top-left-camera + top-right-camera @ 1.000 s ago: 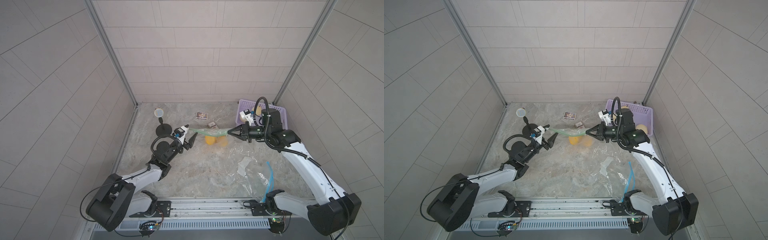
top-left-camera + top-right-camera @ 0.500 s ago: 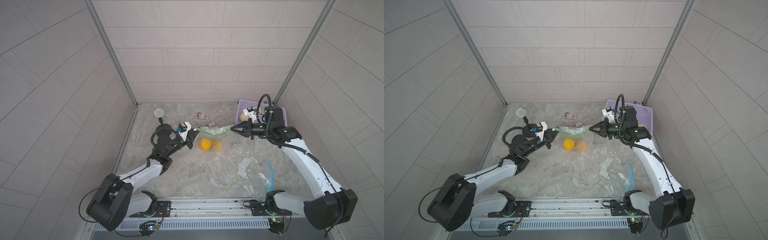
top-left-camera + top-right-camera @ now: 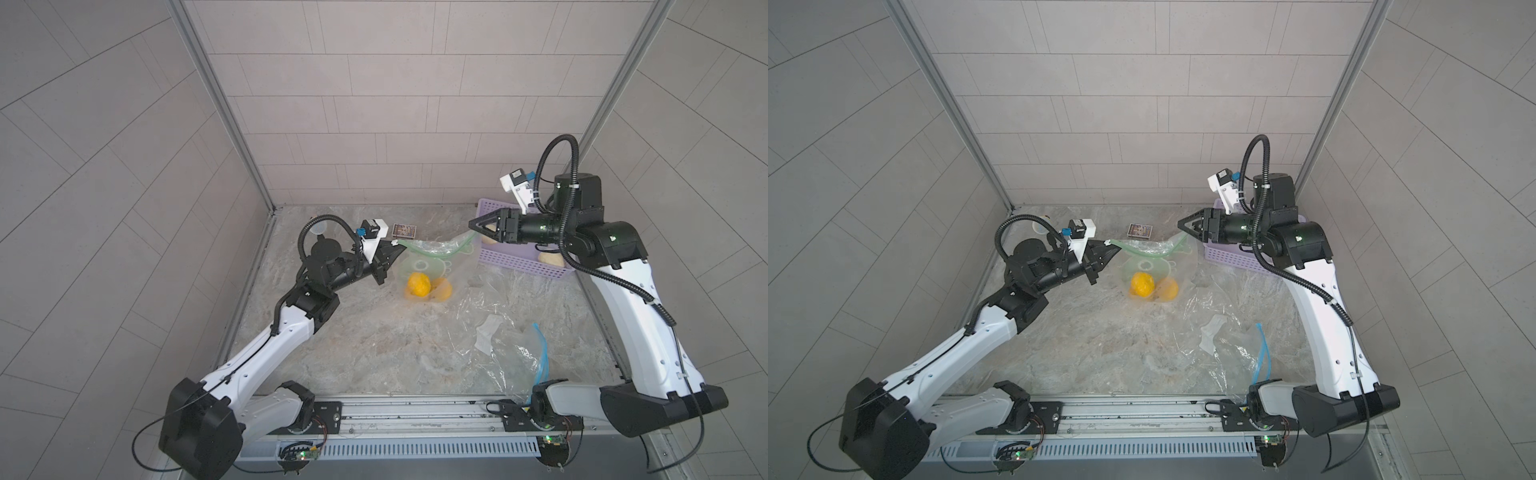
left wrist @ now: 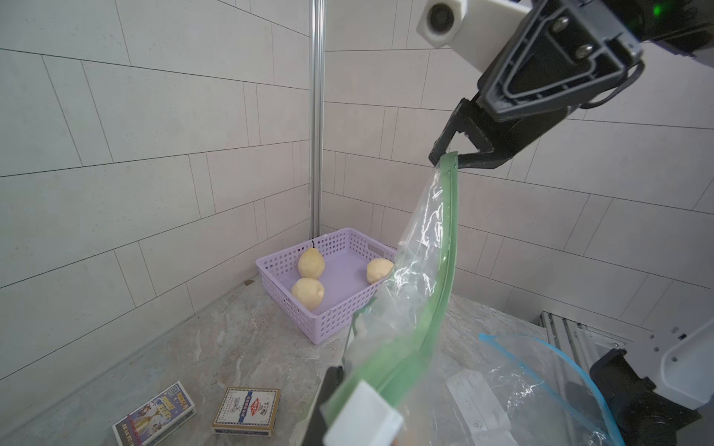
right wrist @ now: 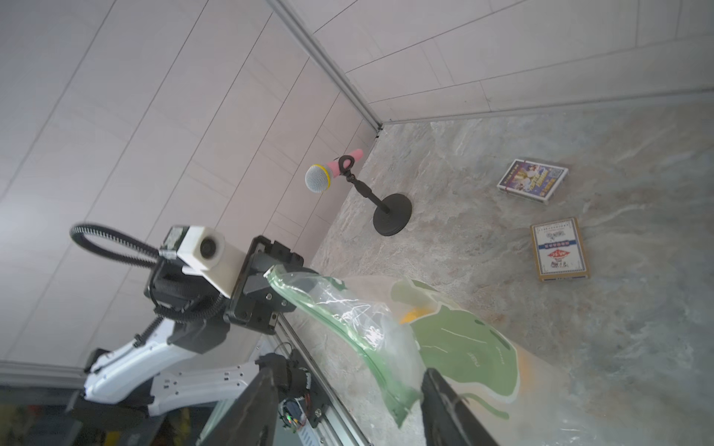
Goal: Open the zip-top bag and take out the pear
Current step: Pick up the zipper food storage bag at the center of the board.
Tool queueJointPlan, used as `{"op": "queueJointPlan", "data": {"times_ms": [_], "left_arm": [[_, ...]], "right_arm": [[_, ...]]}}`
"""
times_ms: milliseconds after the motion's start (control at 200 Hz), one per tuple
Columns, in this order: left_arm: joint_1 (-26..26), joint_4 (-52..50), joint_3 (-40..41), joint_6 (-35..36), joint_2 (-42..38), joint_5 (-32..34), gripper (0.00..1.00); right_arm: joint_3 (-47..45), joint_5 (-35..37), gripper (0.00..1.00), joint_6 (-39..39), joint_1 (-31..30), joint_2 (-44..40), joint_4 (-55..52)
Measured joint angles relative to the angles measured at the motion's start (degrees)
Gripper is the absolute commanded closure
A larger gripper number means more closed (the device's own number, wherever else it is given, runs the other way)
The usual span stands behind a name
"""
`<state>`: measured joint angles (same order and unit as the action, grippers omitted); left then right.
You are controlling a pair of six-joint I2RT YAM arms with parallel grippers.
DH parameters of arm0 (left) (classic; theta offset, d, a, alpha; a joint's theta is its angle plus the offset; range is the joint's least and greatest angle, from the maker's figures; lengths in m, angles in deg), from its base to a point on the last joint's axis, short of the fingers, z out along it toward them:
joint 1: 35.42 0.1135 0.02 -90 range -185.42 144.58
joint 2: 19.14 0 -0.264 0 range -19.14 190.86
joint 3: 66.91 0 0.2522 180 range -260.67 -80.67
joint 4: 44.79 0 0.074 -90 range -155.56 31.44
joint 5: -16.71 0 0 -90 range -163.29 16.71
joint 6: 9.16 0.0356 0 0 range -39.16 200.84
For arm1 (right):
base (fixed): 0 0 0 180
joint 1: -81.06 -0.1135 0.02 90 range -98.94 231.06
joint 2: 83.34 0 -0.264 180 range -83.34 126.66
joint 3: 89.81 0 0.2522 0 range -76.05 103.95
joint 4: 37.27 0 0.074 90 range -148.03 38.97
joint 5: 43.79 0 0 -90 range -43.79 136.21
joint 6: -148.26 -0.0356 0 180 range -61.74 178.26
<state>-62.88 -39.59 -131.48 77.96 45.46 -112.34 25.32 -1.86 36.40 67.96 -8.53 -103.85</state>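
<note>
The left gripper (image 3: 398, 251) pinches the bag (image 3: 424, 266) holding the round yellow fruits (image 3: 417, 284); the right gripper (image 3: 473, 225) gapes around its other corner.

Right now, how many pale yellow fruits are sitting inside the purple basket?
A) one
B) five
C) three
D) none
C: the left wrist view shows three pale yellow fruits lying on the floor of the purple basket. Two are close together, and one sits apart at the far side.
</note>
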Motion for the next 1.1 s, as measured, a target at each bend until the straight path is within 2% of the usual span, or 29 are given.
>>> {"op": "queueJointPlan", "data": {"times_ms": [130,320,415,485,560,681,741,816,1016,1101], "left_arm": [[-0.09,-10.88,-6.8,1.18,0.24,-1.31,1.0],[-0.31,-23.74,-13.05,3.61,0.42,-1.36,1.0],[-0.31,-29.31,-16.0,4.72,1.36,-0.85,1.0],[-0.31,-32.33,-17.68,5.22,2.1,-0.85,1.0],[-0.31,-35.17,-19.08,5.49,2.58,-1.55,1.0],[-0.31,-39.36,-21.9,5.9,3.23,-2.8,1.0],[-0.33,-40.5,-22.75,6.08,3.26,-3.43,1.0],[-0.33,-41.46,-23.19,6.29,3.26,-4.0,1.0],[-0.37,-43.71,-23.19,6.36,3.26,-5.03,1.0],[-0.48,-44.24,-23.19,6.34,3.26,-5.42,1.0]], "right_arm": [[5.33,9.16,0.35,6.78,-5.09,0.83,-5.99],[11.23,23.08,0.29,12.37,-2.38,3.02,-10.86],[13.55,24.96,0.29,14.01,0.94,3.63,-11.47],[14.86,20.9,0.29,14.86,1.55,3.72,-10.64],[14.6,17.11,0.28,16.52,-3.74,3.23,-8.72],[11.8,20.39,0.3,22.69,-24.48,3.54,-6.88],[10.29,21.38,0.33,24.41,-30.64,4.57,-6.38],[9.22,23.78,0.36,24.9,-32.57,6.23,-5.14],[8.76,28.72,0.37,24.52,-32.61,9.9,-2.05],[8.76,29.77,0.42,24.37,-32.61,9.99,-1.18]]}}
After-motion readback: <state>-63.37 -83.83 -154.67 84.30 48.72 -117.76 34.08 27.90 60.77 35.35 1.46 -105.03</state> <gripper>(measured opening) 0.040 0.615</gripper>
